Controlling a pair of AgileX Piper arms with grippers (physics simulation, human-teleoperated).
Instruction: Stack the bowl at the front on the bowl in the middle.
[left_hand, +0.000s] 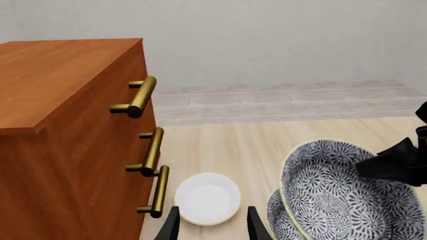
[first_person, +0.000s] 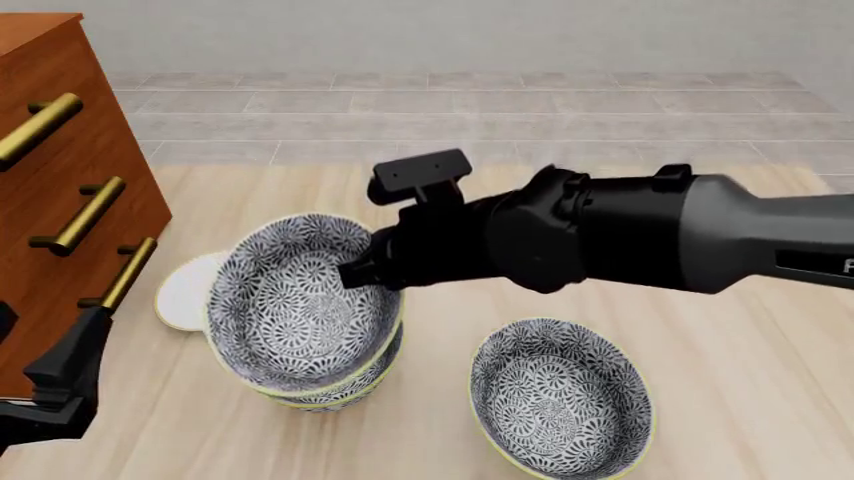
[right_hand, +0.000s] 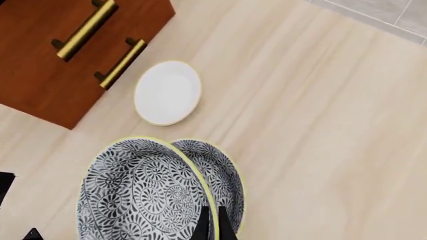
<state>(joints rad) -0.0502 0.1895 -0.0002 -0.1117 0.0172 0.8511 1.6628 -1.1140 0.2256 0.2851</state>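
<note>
My right gripper (first_person: 363, 272) is shut on the rim of the bowl at the front (first_person: 300, 300), holding it tilted with its floral inside towards the camera. Directly beneath it on the table sits the bowl in the middle (first_person: 336, 388), mostly covered. In the right wrist view the fingers (right_hand: 203, 222) pinch the held bowl's yellow-green rim (right_hand: 140, 195), and the lower bowl (right_hand: 228, 180) shows beside it. Whether the two touch I cannot tell. My left gripper (left_hand: 212, 227) is open and holds nothing, low at the front left (first_person: 60, 385).
A third floral bowl (first_person: 561, 405) stands at the front right. A small white dish (first_person: 180, 290) lies between the stacked bowls and a wooden drawer cabinet (first_person: 67, 200) with brass handles at the left. The right arm spans the table's middle.
</note>
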